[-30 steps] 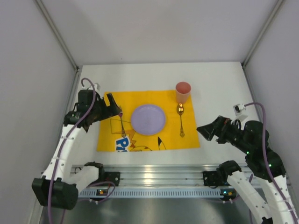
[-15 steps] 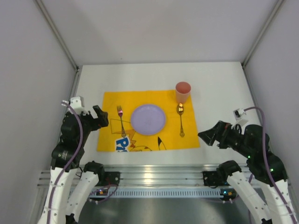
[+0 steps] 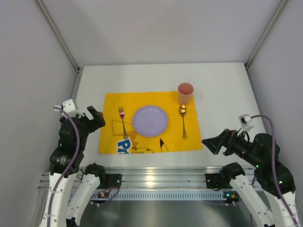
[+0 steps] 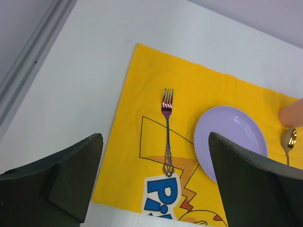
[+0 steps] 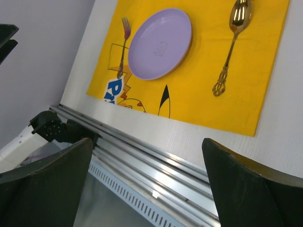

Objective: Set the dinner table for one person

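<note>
So, the white desk [image 3: 222, 90] fills the booth between the walls, with a yellow cartoon placemat [image 3: 113, 101] on its near half. A lavender plate [image 3: 150, 121] sits mid-mat, with a fork [image 3: 123, 122] at its 9 o'clock, a gold spoon [image 3: 183, 122] at 3 and a pink cup [image 3: 185, 93] around 1. The left pincer [image 3: 96, 117] hangs off the mat's 9 o'clock edge and the right pincer [image 3: 211, 144] off its 4 o'clock corner, both spread wide, holding nothing.
</note>
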You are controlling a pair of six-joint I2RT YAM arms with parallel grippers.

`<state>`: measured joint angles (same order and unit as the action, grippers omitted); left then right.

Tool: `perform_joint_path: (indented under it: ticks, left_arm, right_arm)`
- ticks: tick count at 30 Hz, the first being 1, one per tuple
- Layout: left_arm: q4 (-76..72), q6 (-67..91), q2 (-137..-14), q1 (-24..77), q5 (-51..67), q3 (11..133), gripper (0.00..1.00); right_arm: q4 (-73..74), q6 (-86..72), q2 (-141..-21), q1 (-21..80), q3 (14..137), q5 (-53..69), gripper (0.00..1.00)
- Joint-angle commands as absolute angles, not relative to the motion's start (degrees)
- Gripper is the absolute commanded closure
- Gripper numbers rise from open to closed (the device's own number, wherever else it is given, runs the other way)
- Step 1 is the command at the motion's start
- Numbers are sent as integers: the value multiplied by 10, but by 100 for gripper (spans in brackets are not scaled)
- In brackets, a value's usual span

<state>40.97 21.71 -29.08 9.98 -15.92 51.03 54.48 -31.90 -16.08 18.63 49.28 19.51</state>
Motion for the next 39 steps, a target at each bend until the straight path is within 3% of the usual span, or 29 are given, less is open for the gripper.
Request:
perform_joint_path:
  ticks: [1,19,31,39]
  left_arm:
    - [377,264,-283,101,-145,524,2]
    - [495,295,-312,101,-199,556,1]
    - [440,272,-339,101,-178,523,2]
    - [372,234,-348,101,-240,476,2]
  right_arm:
    - [545,-311,-135,188,512,154,0]
    - [532,-321,-191,188,438,177,0]
    - [474,-290,-303,197,471,153,0]
    - [455,-305,-338,198,467,165,0]
